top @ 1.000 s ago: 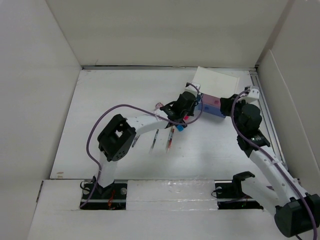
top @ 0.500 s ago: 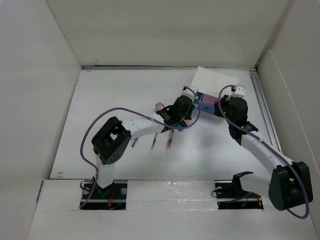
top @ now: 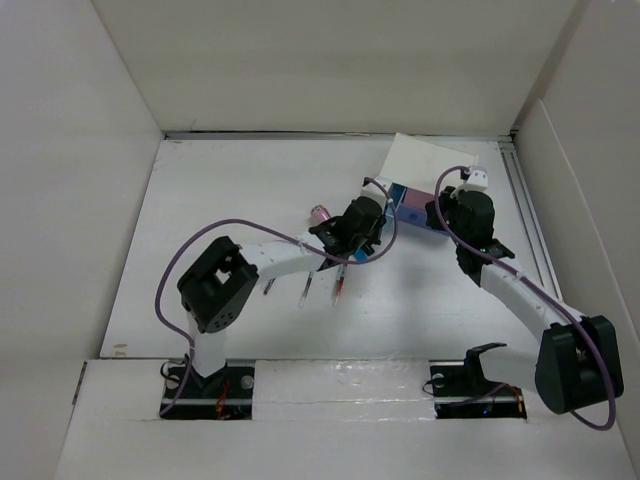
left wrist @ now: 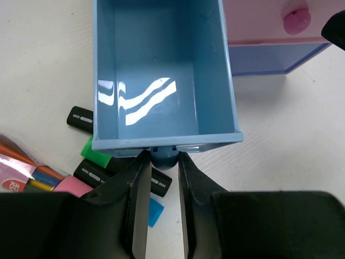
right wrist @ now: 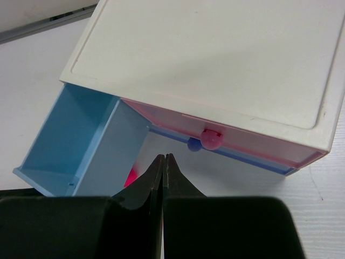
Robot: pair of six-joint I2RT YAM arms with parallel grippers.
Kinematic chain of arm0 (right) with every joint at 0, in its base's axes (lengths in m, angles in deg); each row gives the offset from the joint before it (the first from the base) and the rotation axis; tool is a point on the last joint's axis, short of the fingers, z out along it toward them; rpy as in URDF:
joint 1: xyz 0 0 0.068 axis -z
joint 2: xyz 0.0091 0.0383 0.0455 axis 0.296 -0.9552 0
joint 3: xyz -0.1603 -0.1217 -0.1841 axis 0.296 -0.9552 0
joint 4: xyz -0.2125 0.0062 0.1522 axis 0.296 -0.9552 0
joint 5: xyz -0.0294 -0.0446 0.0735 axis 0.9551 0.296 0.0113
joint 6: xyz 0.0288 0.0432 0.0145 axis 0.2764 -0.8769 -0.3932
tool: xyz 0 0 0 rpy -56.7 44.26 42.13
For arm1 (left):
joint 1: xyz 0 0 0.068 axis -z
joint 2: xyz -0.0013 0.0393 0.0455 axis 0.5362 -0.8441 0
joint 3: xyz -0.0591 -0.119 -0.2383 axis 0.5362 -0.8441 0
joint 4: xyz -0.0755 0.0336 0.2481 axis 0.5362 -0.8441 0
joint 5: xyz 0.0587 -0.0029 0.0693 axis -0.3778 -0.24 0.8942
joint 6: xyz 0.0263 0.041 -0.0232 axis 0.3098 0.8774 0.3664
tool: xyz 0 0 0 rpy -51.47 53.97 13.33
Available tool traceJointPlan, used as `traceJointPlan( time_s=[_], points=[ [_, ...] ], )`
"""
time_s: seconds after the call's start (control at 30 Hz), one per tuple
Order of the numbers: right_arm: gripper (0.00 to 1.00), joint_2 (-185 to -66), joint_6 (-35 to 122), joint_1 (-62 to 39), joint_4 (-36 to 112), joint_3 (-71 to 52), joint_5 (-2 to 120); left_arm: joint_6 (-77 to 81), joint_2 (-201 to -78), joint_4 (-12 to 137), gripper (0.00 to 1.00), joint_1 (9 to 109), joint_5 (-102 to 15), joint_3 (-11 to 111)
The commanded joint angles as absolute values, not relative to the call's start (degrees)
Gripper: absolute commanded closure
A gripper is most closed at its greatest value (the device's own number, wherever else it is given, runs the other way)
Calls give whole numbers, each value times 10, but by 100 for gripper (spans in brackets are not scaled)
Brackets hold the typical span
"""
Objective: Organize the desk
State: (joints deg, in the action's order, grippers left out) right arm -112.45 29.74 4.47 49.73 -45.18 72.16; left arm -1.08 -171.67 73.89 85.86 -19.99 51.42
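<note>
— White panels wall the bench (top: 200, 200) on three sides. It fills the whole floor of the view, arm bases at its near edge. Nearest clutter: pens (top: 338, 285) loose just ahead of the left arm.
— And the left claw (left wrist: 161, 162)?
— Part-closed, pinching the blue knob (left wrist: 163, 157) of the blue drawer (left wrist: 161, 70). Drawer stands out of the white box (right wrist: 215, 59), empty inside. Markers (left wrist: 91, 172) lie beside its front edge, partly hidden by it.
— Right claw (right wrist: 163, 162)?
— Pressed fully together, nothing in it. Tips hang just before the pink drawer (right wrist: 259, 148), near its pink knob (right wrist: 212, 138). Not touching, as far as I can tell.
— Risks?
— Judgement only. Knob is small and round, so a skewed pull could slip it out of the pinch. Drawn too far, the drawer may leave the box and tip. Its front could also ride over the markers and shove them. Nothing pins the box, so it may slide with the pull.
</note>
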Motion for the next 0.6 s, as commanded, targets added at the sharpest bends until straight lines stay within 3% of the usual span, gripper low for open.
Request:
traceJointPlan(
  time_s=[0.0,0.53,0.57],
  points=[
    [100,-1124,303,47,534,-426,716,-20,-1664,752,100,869,-201,498],
    [100,-1127,304,58,531,-425,711,-22,-1672,727,100,887,-166,506],
    [100,-1123,305,58,531,-426,711,-24,-1671,728,96,887,-165,505]
  ],
)
